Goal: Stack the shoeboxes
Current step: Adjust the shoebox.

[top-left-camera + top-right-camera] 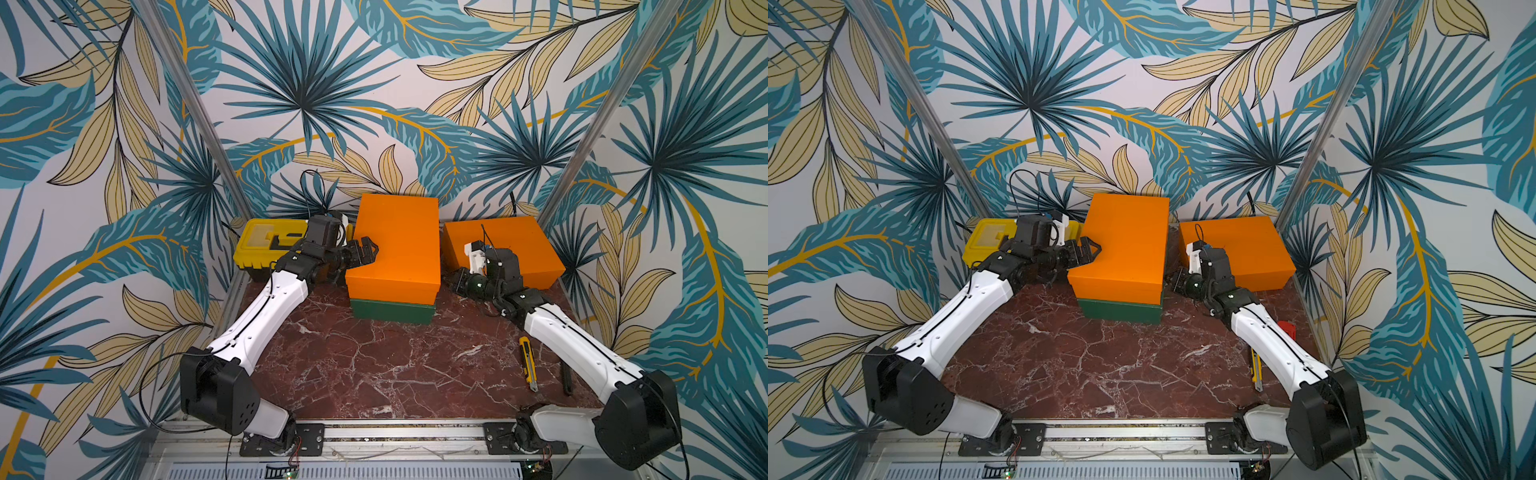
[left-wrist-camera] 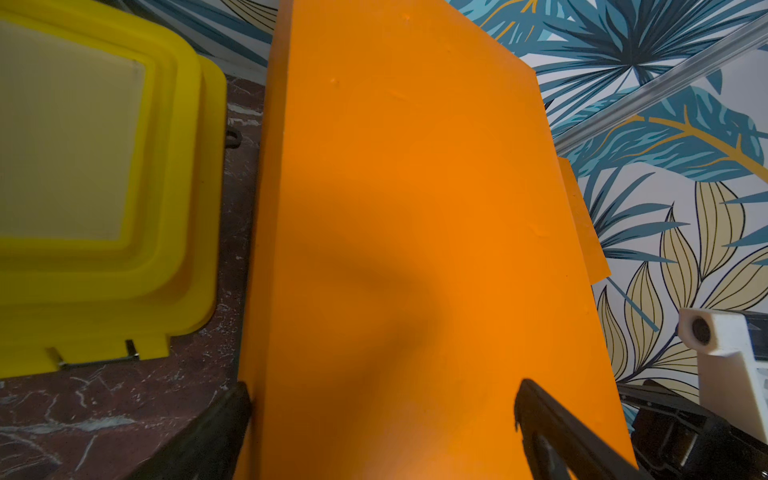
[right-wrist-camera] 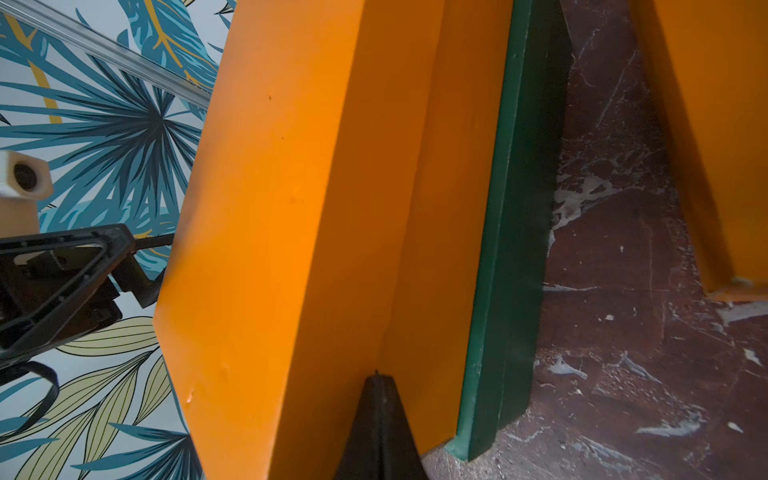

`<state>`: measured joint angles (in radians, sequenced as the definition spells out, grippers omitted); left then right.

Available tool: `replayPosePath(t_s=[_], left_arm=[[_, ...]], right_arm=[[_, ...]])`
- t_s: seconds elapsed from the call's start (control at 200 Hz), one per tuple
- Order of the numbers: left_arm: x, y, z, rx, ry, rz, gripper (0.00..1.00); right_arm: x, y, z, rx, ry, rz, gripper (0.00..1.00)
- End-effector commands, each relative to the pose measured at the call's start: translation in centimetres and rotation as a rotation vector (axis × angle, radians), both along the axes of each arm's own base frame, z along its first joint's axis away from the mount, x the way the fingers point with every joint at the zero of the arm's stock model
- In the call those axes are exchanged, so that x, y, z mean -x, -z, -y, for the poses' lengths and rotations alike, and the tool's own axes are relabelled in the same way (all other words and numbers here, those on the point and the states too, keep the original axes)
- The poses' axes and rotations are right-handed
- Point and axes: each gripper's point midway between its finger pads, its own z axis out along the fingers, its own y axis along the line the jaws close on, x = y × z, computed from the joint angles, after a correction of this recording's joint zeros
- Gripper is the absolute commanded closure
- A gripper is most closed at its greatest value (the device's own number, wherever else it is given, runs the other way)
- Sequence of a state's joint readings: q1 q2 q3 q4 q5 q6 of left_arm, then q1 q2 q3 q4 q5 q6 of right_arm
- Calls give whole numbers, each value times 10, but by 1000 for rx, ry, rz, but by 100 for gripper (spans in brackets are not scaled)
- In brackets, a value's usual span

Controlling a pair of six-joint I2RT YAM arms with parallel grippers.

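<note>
One orange box (image 1: 397,245) already sits on the green box (image 1: 390,313) at mid-frame, with the left gripper (image 1: 368,251) spread wide open at its left edge and the right gripper (image 3: 379,386) closed, empty, against its right side, while the second orange box (image 1: 528,249) at right is not yet stacked.

Leaf-patterned walls (image 1: 374,83), metal corner posts (image 1: 598,124), red-brown marble tabletop (image 1: 374,365)

Top views look down frontally; wrist views closely share the upper orange shoebox (image 2: 415,208).
</note>
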<state>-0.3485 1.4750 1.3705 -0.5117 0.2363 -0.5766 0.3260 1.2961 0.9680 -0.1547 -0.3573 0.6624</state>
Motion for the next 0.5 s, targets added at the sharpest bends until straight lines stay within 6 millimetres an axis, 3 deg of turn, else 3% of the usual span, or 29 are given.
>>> replayPosePath(t_s=[0.0, 0.215, 0.496], left_arm=[[-2, -20, 14, 40, 37, 46, 0], [-1, -23, 22, 41, 54, 53, 0], [6, -29, 12, 28, 24, 78, 0]], right_arm=[[1, -6, -6, -31, -20, 10, 100], [3, -6, -1, -3, -2, 20, 100], [1, -3, 10, 42, 46, 22, 100]])
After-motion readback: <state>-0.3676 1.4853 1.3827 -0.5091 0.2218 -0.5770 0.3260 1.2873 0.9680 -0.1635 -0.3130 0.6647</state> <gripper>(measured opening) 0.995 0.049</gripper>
